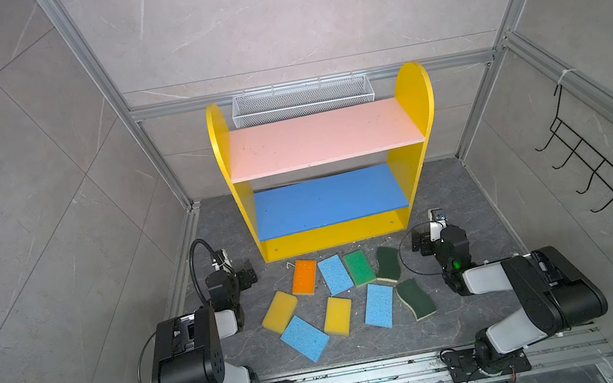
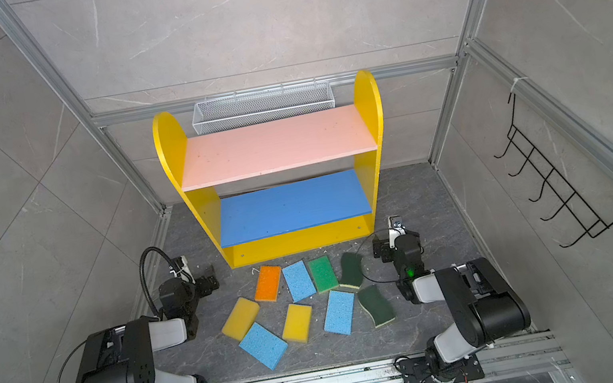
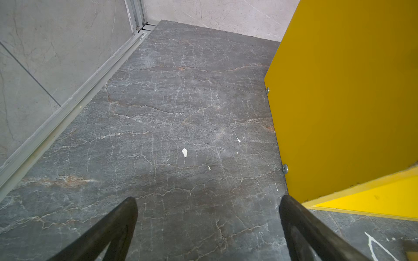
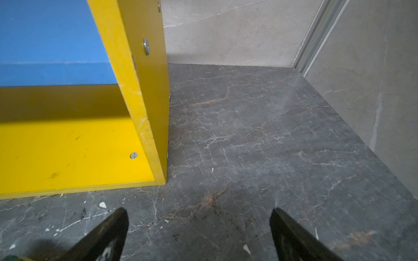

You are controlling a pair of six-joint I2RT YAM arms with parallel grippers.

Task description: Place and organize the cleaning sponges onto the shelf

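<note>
Several cleaning sponges lie flat on the dark floor in front of the shelf point(image 1: 413, 98). Nearest it are an orange sponge point(image 1: 304, 277), a light blue one point(image 1: 334, 274), a bright green one point(image 1: 359, 267) and a wavy dark green one point(image 1: 387, 264). Closer to the arms lie yellow sponges point(image 1: 279, 311), more light blue ones point(image 1: 379, 305) and a second dark green one point(image 1: 416, 298). The pink board point(image 1: 321, 137) and blue board point(image 1: 327, 201) are bare. My left gripper point(image 3: 208, 201) is open over bare floor beside the shelf's left panel point(image 3: 339, 101). My right gripper point(image 4: 199, 212) is open by its right corner point(image 4: 158, 158).
A white mesh basket point(image 1: 302, 100) hangs on the back wall behind the shelf. A black wire hook rack point(image 1: 605, 172) is fixed to the right wall. Grey walls with aluminium posts close in three sides, and rails point(image 1: 370, 380) carry both arm bases at the front.
</note>
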